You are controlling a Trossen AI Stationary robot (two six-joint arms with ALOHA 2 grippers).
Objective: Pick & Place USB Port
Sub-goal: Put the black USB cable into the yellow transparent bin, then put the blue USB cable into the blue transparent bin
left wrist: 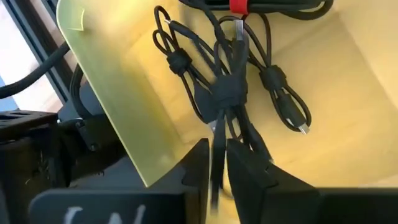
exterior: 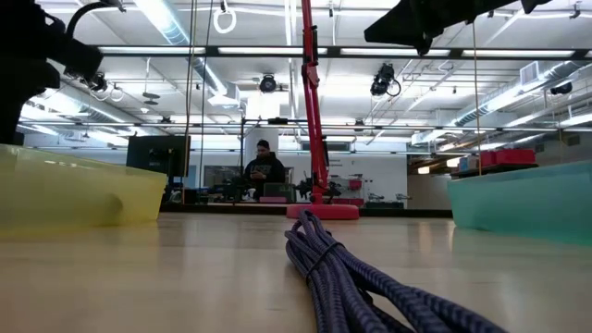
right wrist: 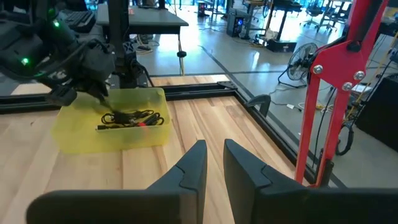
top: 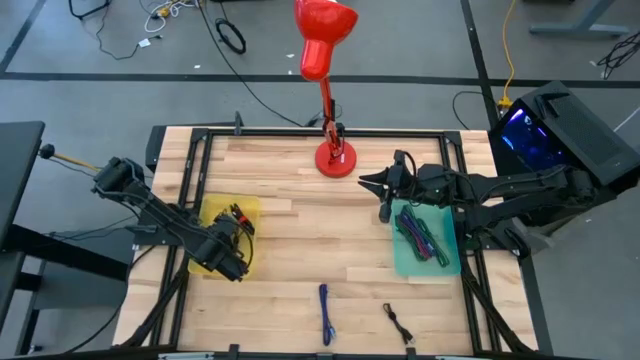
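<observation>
A bundle of black USB cables [left wrist: 227, 93], one tied with a red band, lies in the yellow bin [top: 212, 215] at the table's left; the right wrist view shows the bundle [right wrist: 130, 118] on the bin's floor. My left gripper [left wrist: 217, 165] reaches into that bin [left wrist: 124, 118] and is shut on a black strand. My right gripper [right wrist: 214, 152], slightly open and holding nothing, hovers at the far left corner of the green bin [top: 405, 258], which holds purple and green cables [top: 422, 235]. A blue cable [top: 325, 315] and a black cable [top: 400, 322] lie on the table's near part. My left gripper pinches a black cable strand [left wrist: 219, 134] between its two fingers [left wrist: 199, 171], where the strand leaves the knotted bundle. The fingers come down into the bin at a slant from its near left side. The rest of the bundle rests on the bin's floor.
A red desk lamp [top: 335, 155] stands at the middle of the far edge. The blue cable fills the low view's foreground [exterior: 351, 273]. A black frame runs around the wooden table [top: 300, 215]. A person sits in the room beyond [exterior: 264, 166].
</observation>
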